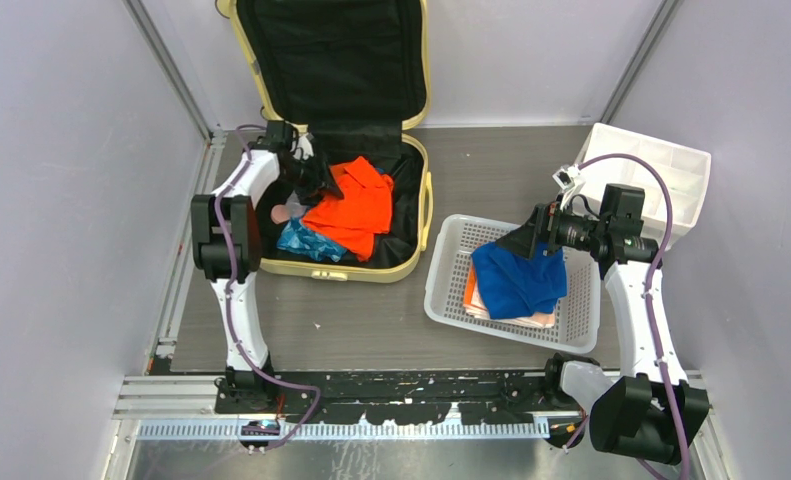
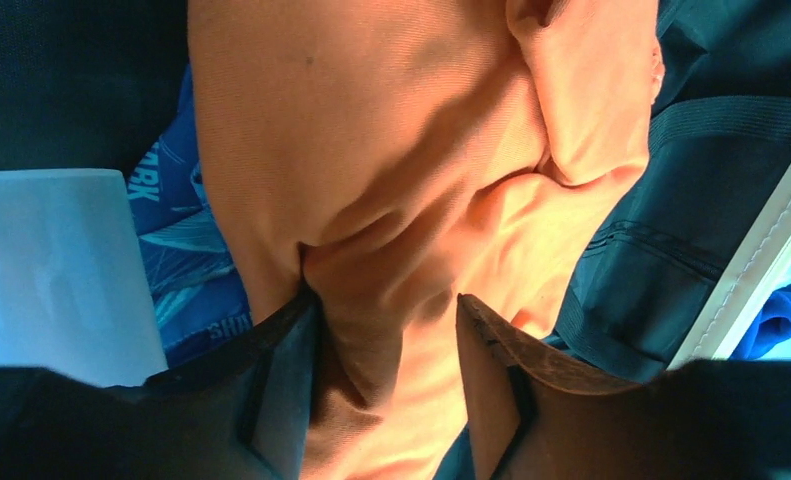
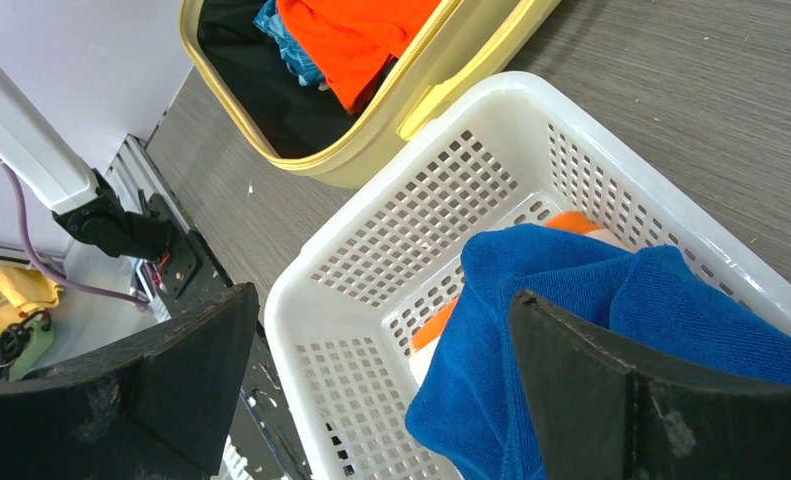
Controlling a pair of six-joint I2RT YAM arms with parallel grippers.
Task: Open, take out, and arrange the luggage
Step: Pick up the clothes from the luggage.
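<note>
The pale yellow luggage [image 1: 371,272] lies open at the back left, its black-lined lid [image 1: 331,60] upright. Inside are an orange garment [image 1: 356,205] and a blue patterned garment [image 1: 306,242]. My left gripper [image 1: 311,175] reaches into the luggage at the orange garment's left edge. In the left wrist view its jaws [image 2: 383,300] are closed partway on a bunched fold of the orange garment [image 2: 371,150]. My right gripper [image 1: 531,238] hovers open and empty over the white perforated basket [image 1: 451,290], just above a blue towel [image 1: 516,278]. The right wrist view also shows this gripper [image 3: 381,295] and the towel [image 3: 571,300].
The basket [image 3: 371,190] stands right of the luggage [image 3: 441,90], with orange and pale cloth under the towel. A white drawer bin [image 1: 671,170] stands at the back right. A pale object [image 2: 51,270] lies beside the blue patterned garment [image 2: 176,240]. Grey walls close in both sides.
</note>
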